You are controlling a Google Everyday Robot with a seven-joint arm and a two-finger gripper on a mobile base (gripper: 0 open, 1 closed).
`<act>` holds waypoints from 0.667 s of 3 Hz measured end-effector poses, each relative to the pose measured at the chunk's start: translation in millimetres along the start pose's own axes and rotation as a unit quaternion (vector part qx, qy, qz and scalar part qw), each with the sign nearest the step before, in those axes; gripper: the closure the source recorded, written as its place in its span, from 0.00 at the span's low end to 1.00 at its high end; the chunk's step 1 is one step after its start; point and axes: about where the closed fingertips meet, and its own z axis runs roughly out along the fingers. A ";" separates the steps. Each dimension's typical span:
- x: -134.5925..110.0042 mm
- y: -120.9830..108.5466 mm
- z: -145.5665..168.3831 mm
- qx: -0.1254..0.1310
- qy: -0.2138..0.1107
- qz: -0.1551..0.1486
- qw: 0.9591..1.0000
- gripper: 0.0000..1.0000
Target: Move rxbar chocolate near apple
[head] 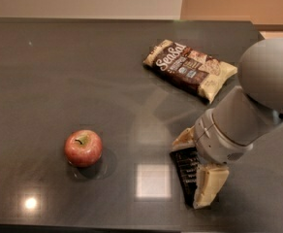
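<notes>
The rxbar chocolate (186, 173), a flat black bar with white text, lies on the dark table (59, 57) at the front right. My gripper (195, 162) is down over it, open, with one cream finger (182, 139) at the bar's far end and the other at its near end. The wrist covers the bar's right part. The red apple (83, 148) stands upright at the front left, well apart from the bar.
A brown-and-cream "Sea Salt" snack bag (190, 68) lies at the back right, beyond my arm. My grey arm (258, 101) fills the right side. The table's front edge runs just below the bar. A lamp glare (152, 180) lies between apple and bar.
</notes>
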 end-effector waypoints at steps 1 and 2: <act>-2.4 -0.7 -6.4 0.000 0.000 0.000 1.000 0.64; -4.3 -1.2 -11.0 0.000 0.000 0.000 1.000 0.88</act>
